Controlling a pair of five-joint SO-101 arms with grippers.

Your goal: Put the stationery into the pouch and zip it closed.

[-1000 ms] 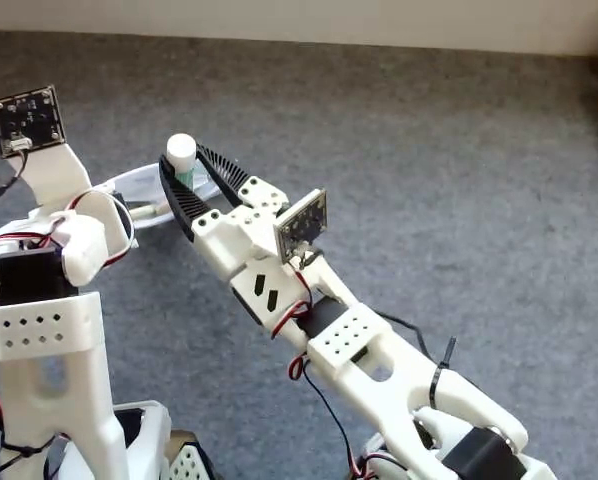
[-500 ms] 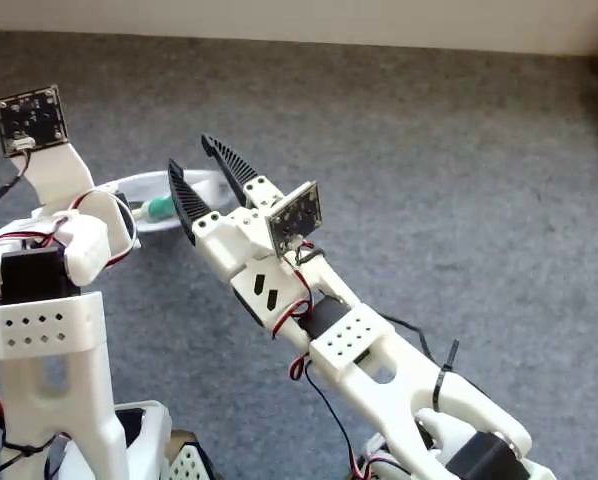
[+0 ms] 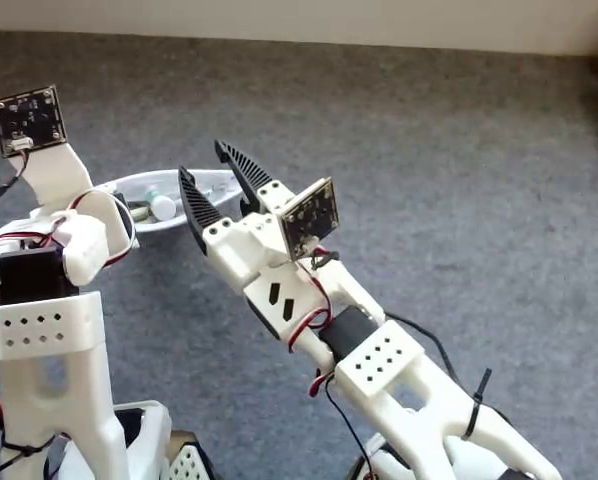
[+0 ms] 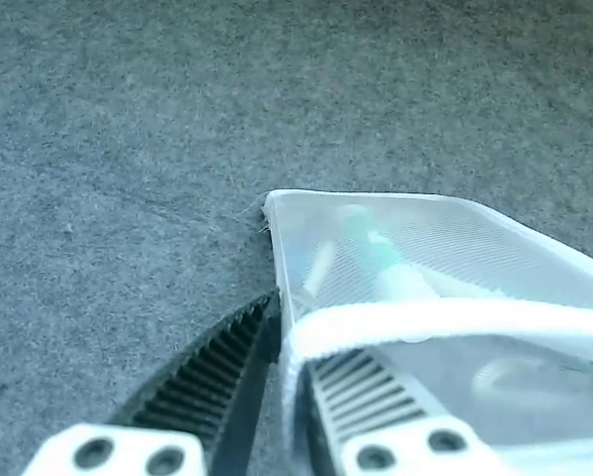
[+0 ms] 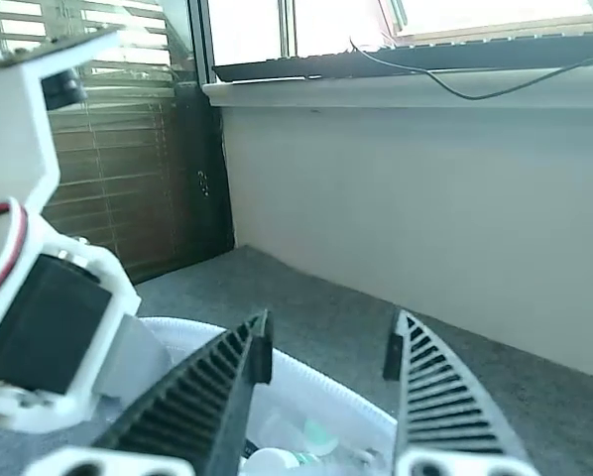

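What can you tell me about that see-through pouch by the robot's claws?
The pouch is a translucent white bag of finely ribbed, mesh-like material, with a thicker white band along its mouth. It lies on the grey carpet with the mouth open, not zipped. The left gripper is clamped on its rim at one end. Through its wall shows stationery, white and green pieces. The right gripper, open, hovers over the mouth.

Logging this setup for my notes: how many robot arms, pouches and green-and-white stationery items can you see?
Robot arms: 2 (left arm, right arm)
Pouch: 1
Green-and-white stationery item, inside the pouch: 1
Total: 4
Other contents are too unclear to count.
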